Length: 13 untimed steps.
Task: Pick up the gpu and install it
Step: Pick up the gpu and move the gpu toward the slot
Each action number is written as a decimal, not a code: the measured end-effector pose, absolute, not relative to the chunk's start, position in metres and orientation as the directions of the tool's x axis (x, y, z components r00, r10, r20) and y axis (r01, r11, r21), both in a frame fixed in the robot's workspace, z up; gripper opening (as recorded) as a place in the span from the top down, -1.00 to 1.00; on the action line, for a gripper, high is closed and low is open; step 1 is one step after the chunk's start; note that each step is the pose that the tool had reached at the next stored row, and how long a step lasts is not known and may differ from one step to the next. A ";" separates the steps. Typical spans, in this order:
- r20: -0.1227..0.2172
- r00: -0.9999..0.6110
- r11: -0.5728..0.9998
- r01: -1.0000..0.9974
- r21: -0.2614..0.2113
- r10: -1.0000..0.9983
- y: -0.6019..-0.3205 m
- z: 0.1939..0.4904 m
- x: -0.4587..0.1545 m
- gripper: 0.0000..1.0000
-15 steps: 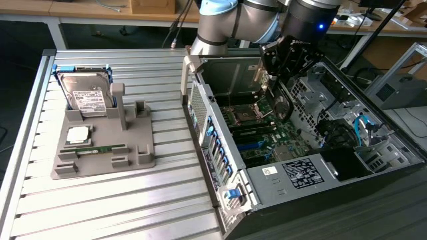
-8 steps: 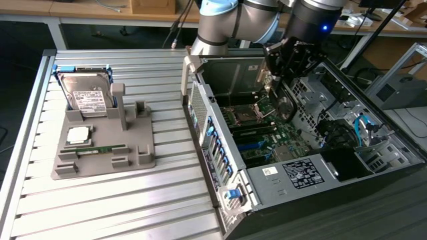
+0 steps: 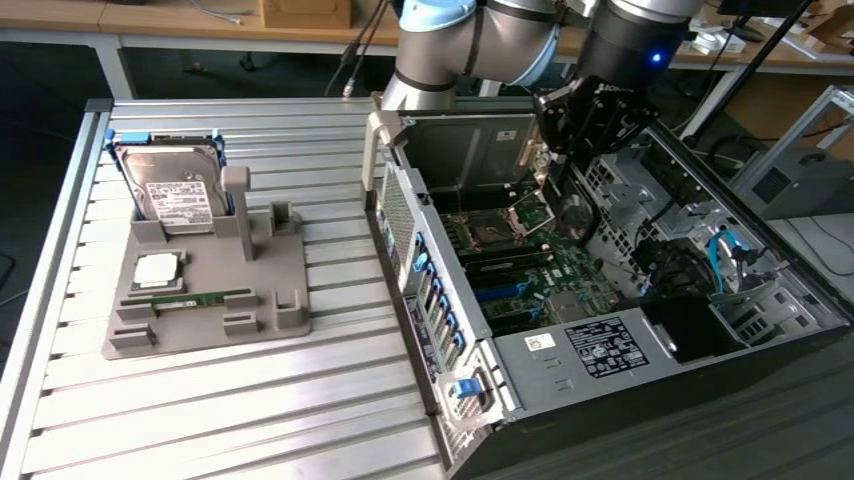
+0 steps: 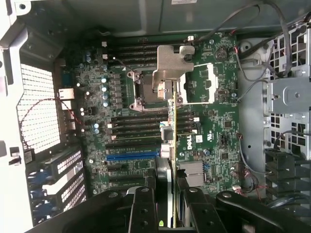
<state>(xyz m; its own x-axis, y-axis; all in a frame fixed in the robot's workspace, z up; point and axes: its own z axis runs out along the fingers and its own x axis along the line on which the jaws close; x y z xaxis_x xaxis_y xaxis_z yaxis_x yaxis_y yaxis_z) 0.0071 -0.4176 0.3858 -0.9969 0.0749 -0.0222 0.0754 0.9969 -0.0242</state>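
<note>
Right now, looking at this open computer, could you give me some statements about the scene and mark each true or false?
1. The pincer holds the gpu over the open computer case. True.
2. The hard drive lies inside the case. False: it stands in the gray holder on the table.
3. The memory stick rests in the gray holder. True.
4. The gpu sits in the blue slot. False: the pincer grips it, not in that slot.

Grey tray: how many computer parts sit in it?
3: a hard drive standing at the far end, a square silver chip in the middle, a green memory stick just in front of it.
</note>
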 end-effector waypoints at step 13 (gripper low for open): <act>-0.023 -0.997 0.997 0.075 -0.029 0.075 -0.418 0.383 0.017 0.47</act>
